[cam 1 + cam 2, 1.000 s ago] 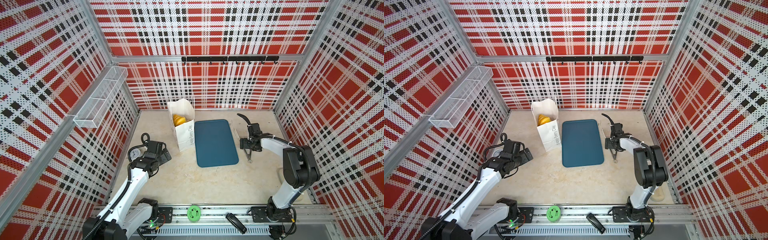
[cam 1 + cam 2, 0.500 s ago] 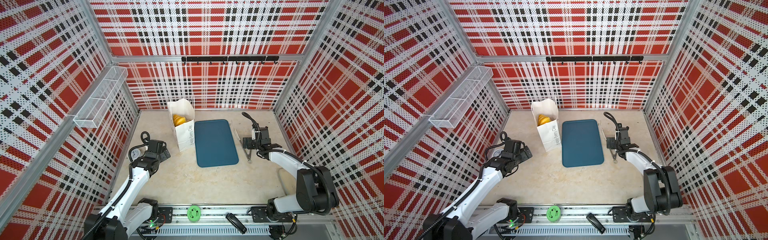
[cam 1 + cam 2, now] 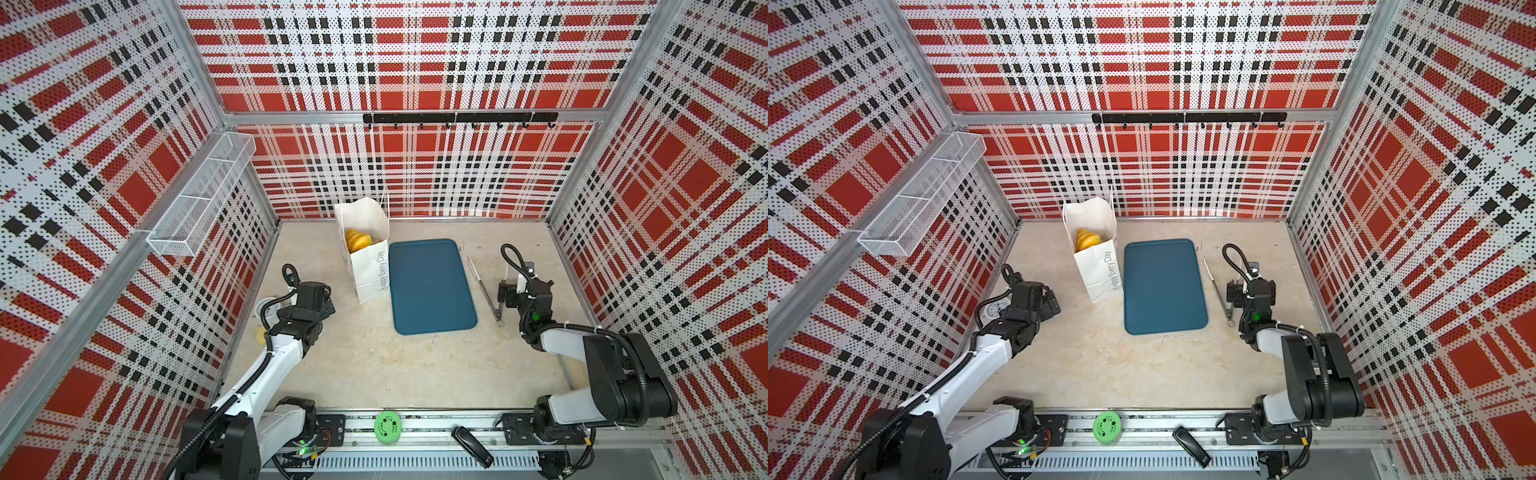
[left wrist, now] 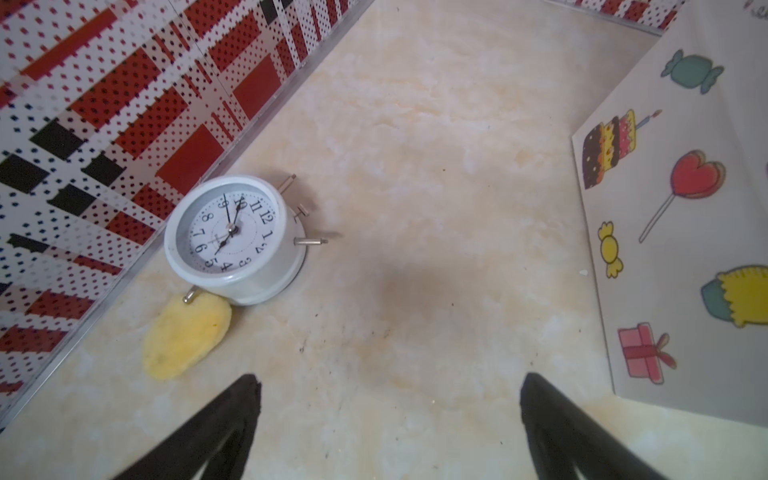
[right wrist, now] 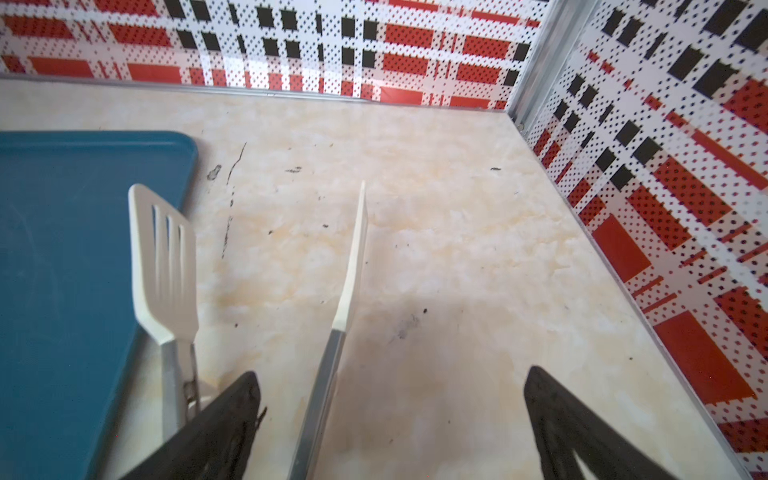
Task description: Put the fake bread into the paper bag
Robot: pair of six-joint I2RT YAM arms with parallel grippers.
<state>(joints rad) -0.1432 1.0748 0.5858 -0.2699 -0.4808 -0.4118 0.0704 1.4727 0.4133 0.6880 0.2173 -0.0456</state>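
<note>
The white paper bag [image 3: 368, 266] [image 3: 1100, 270] stands upright at the back of the table, left of the tray. A golden croissant of the fake bread [image 3: 358, 240] [image 3: 1087, 240] shows in its open top. In the left wrist view the bag's sticker side [image 4: 685, 208] is off to one side. My left gripper [image 3: 327, 305] [image 4: 388, 386] hangs open over bare table left of the bag. My right gripper [image 3: 503, 293] [image 5: 390, 390] is open, right of the tray. One arm of the tongs [image 5: 353, 257] runs between its fingers, untouched.
The dark-teal tray [image 3: 430, 286] [image 5: 62, 270] lies bare in the middle. White-tipped metal tongs [image 3: 484, 291] [image 3: 1219, 291] rest along its right edge. A white alarm clock [image 4: 232, 241] and a pale yellow crumbly lump [image 4: 187, 338] sit by the left wall. A wire basket [image 3: 199, 203] hangs there.
My right arm has drawn back toward the right front, its jaws have widened, and the tongs stay beside the tray. The left arm has moved a little toward the front and turned.
</note>
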